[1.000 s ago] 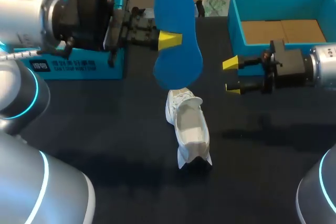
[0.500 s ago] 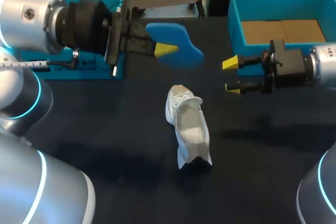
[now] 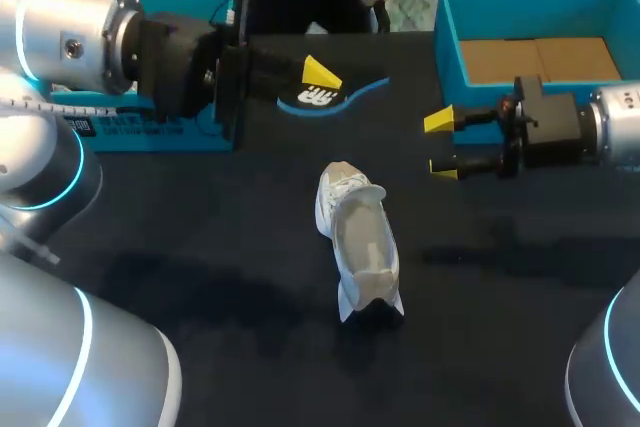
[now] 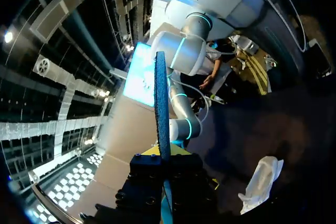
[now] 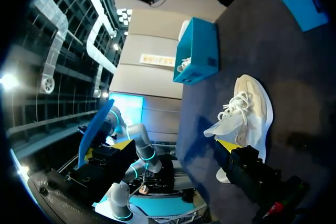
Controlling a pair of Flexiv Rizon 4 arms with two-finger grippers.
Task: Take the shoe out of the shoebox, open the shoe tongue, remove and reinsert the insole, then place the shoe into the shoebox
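Left gripper [image 3: 318, 75] clamps the one insole [image 3: 312, 99], white logo up, beyond the single white shoe [image 3: 362, 242] lying mid-table, right gripper [image 3: 440, 145] gapes empty by the shoebox [image 3: 450, 47], and a second blue box [image 3: 150, 129] carries white print.

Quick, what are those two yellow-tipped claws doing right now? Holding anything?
Left gripper: shut on the blue insole.
Right gripper: open, holding nothing.

The dark desk [image 3: 200, 247] is carrying a white shoe [image 3: 360, 242] at its middle, an open shoebox [image 3: 450, 42] sitting far right, another blue box [image 3: 150, 127] far left.
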